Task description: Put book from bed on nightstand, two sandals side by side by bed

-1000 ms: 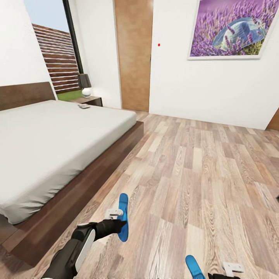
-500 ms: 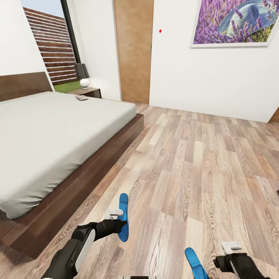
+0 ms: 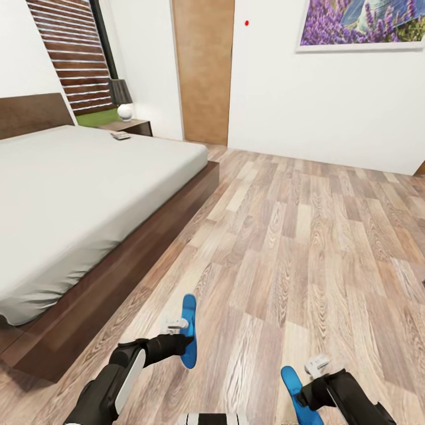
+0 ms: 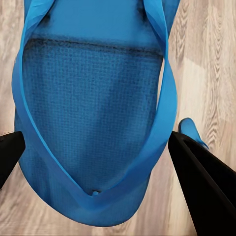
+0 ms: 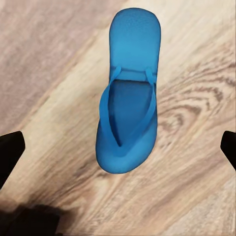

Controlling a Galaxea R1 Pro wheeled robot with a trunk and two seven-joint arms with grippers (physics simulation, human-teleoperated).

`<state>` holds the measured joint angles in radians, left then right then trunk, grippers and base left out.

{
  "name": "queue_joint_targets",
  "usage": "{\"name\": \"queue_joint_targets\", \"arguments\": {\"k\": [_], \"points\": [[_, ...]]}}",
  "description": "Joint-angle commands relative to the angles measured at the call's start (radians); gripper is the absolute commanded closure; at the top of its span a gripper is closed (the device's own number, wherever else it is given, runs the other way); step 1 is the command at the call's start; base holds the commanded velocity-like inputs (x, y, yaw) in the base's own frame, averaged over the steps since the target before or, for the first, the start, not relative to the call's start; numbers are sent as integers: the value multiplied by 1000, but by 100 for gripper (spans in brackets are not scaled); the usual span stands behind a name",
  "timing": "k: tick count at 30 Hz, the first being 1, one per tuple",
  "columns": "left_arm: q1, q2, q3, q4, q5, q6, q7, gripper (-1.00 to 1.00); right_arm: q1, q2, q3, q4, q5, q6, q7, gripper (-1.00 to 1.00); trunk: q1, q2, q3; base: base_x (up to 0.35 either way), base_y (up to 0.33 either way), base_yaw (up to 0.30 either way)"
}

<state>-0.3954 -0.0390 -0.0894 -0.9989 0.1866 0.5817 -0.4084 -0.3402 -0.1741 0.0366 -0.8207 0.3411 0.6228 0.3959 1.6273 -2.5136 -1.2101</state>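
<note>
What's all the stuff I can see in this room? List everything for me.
bed: one, grey-white mattress, dark frame, left
nightstand: one, dark brown, beyond the bed
lamp: one, dark shade, white base, on the nightstand
book: one, small, far edge of the bed
door: one, brown, far wall
picture: one, purple, far wall
floor: light wood planks
sandals: two, blue, one at the left pincer, one by the right pincer
left pincer: black, at its sandal
right pincer: black, open beside its sandal
</note>
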Motion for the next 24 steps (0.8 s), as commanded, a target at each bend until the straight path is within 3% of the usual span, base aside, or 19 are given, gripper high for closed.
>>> {"name": "queue_joint_targets", "arguments": {"k": [1, 24], "points": [[0, 0, 0, -1, 8, 8, 2, 100, 0, -1, 5, -2, 11, 3, 17, -100, 0, -1, -5, 0, 0, 0], [0, -1, 0, 0, 8, 8, 2, 100, 0, -7, 8, -66, 12, 2, 30, -100, 11, -6, -94, 0, 0, 0]]}}
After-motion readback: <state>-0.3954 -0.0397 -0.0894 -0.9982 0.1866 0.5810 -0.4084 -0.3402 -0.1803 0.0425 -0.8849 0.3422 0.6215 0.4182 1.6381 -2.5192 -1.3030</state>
